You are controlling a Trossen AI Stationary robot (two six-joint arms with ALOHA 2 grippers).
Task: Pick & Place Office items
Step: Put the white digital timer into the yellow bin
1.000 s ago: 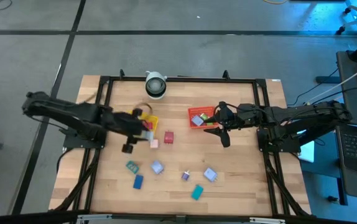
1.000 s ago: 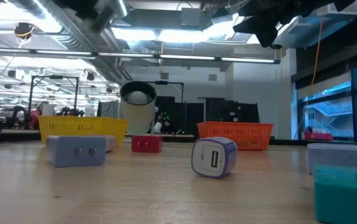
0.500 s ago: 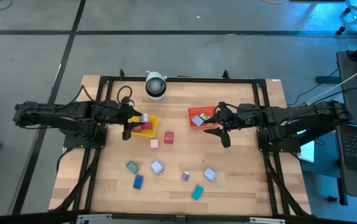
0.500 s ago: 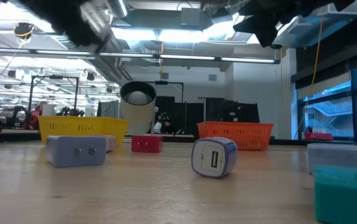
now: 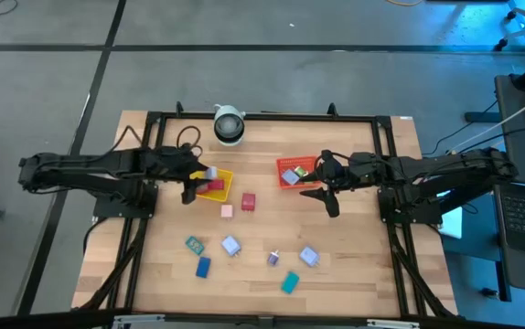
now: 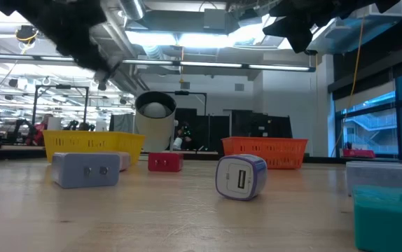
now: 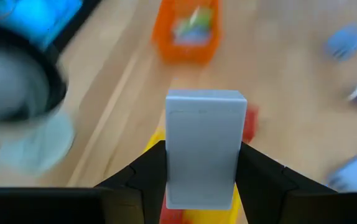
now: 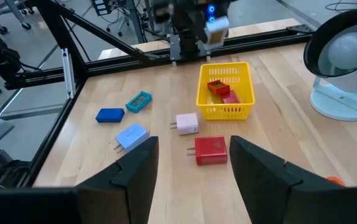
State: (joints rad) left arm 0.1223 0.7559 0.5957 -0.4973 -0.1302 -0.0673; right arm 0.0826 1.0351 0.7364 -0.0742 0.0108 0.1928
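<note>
Left gripper (image 5: pixel 200 176) hangs over the nine o'clock edge of the yellow tray (image 5: pixel 223 189), fingers clamped on a pale grey block (image 7: pixel 203 146). Two red pieces (image 8: pixel 223 92) already lie in that tray. On the table (image 5: pixel 354 274), at the tray's five o'clock, sit a red block (image 5: pixel 248 201) and a pink one (image 5: pixel 226 211); blue and teal pieces (image 5: pixel 202 266) lie scattered nearer six. Right gripper (image 5: pixel 318 185), fingers parted and empty, waits at the red tray's (image 5: pixel 293 181) four o'clock.
</note>
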